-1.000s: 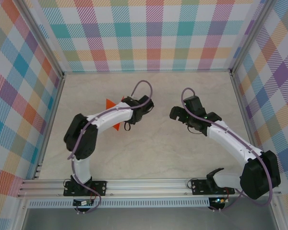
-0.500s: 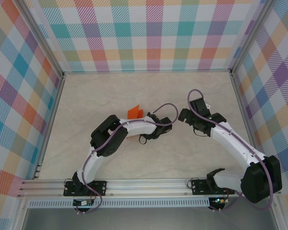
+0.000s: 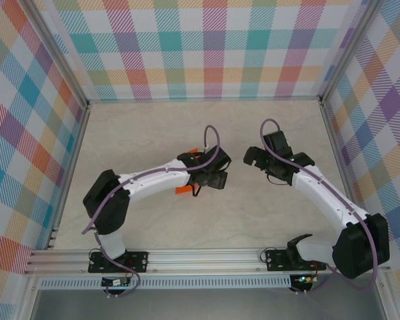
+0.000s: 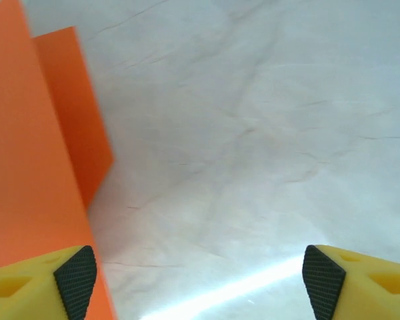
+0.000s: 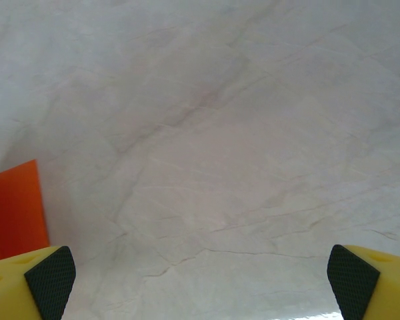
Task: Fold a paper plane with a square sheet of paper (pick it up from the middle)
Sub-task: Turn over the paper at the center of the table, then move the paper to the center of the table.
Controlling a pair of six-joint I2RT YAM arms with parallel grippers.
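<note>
Paper (image 4: 33,167), bright orange and plain, stands up on the pale table (image 4: 267,133). In the left wrist view we see that it is folded. 1 wide part runs down the left side, and 1 darker, thinner flap with a slanted end sticks out beside it. The edges are straight and sharp. From above, the left arm covers most of the paper and 2 small orange bits poke out beside the arm, so we cannot tell its whole shape.

The left gripper (image 4: 197,283) has its 2 yellow fingers spread wide apart. Between them is bare table, and it holds nothing. The paper is off to the left side of its view. The near end of the paper reaches the black fingertip (image 4: 77,280) there. They may touch, but we are too close to be sure.

The right gripper (image 5: 200,280) is spread wide too and holds nothing. In its view the paper is 1 small orange piece at the left edge, just above the fingertip on that side.
</note>
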